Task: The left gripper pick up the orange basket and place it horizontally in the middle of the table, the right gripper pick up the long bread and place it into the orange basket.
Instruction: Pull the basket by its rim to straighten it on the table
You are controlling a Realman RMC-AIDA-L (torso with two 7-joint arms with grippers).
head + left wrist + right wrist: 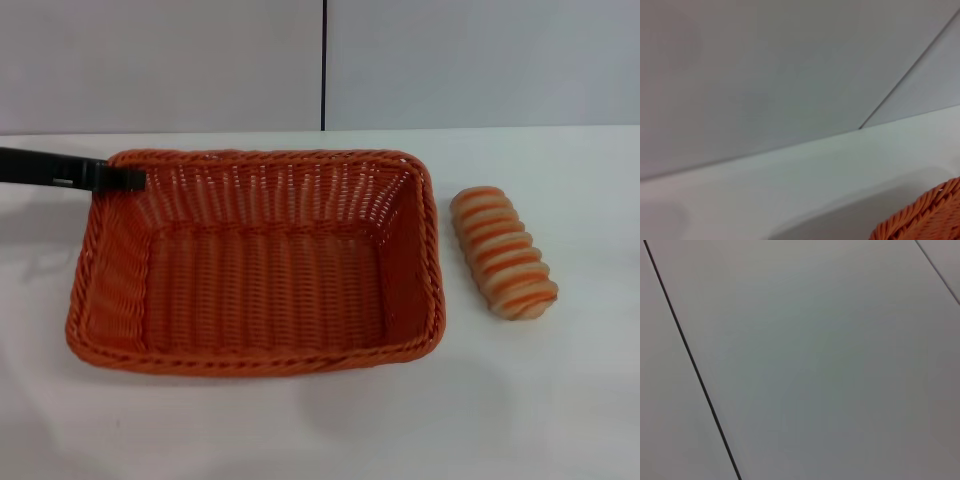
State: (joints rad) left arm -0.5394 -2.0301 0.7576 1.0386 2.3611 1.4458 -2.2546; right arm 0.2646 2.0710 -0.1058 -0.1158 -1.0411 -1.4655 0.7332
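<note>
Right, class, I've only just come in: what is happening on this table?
The left gripper reaches in from the left to the far left corner of a large rectangular orange woven basket, which sits lengthwise on the white table. Whether it has hold of the rim cannot be told. A small striped beige and orange-brown long bread lies on the table just right of the basket, not yet inside. The right gripper is out of sight.

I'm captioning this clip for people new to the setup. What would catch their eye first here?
The orange basket dominates, lying lengthwise in the middle of the white table with nothing inside it. The left pincer reaches in from the left to the basket's far left corner at the rim. The striped long bread lies on the table just right of the basket, apart from it.
</note>
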